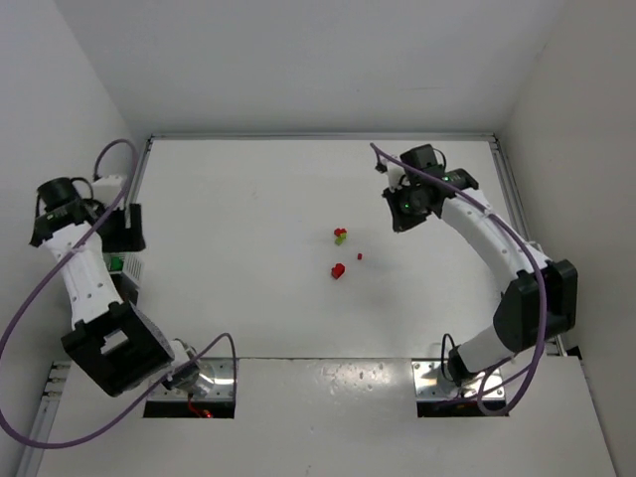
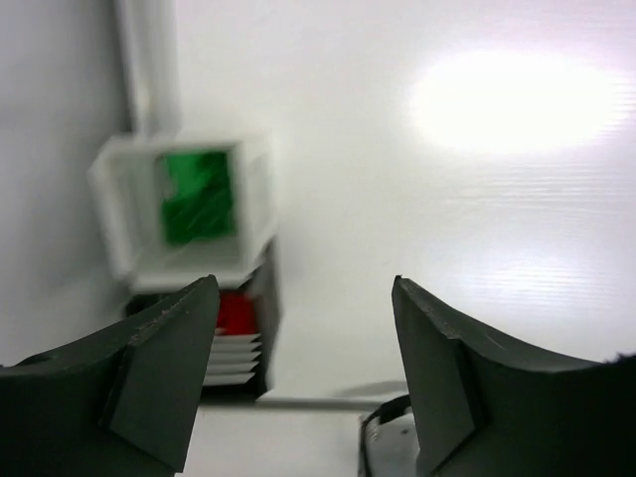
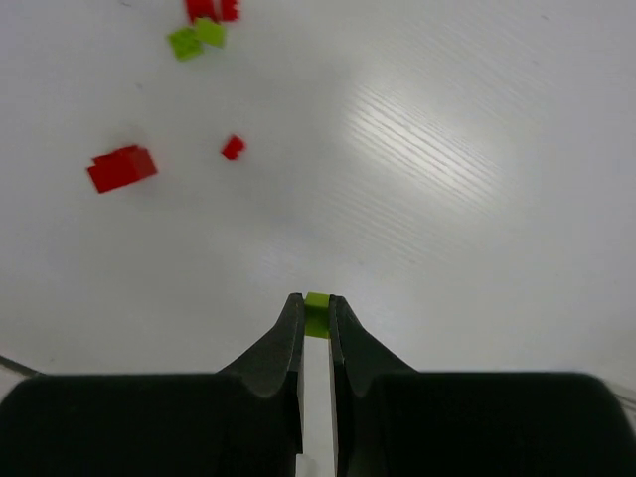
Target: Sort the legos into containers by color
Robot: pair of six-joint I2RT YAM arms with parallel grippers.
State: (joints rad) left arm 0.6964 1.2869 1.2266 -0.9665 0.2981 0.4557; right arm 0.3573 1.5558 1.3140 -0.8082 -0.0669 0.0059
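My right gripper (image 3: pixel 316 301) is shut on a tiny lime lego (image 3: pixel 316 314), held above the table at the back right (image 1: pixel 402 214). Loose legos lie mid-table: a red brick (image 3: pixel 121 167) (image 1: pixel 338 270), a tiny red piece (image 3: pixel 233 147) (image 1: pixel 359 256), and a lime and red cluster (image 3: pixel 197 40) (image 1: pixel 340 236). My left gripper (image 2: pixel 303 298) is open with nothing between its fingers, hovering at the far left (image 1: pixel 127 234) by the containers. One white container (image 2: pixel 253 189) holds green legos (image 2: pixel 199 194). A second container (image 2: pixel 234 353) below it shows red legos (image 2: pixel 237 313).
The containers sit against the left rail of the table (image 1: pixel 139 199). Grey mounting plates (image 1: pixel 214 373) with wiring lie at the near edge by the arm bases. White walls close in the table at the back and sides.
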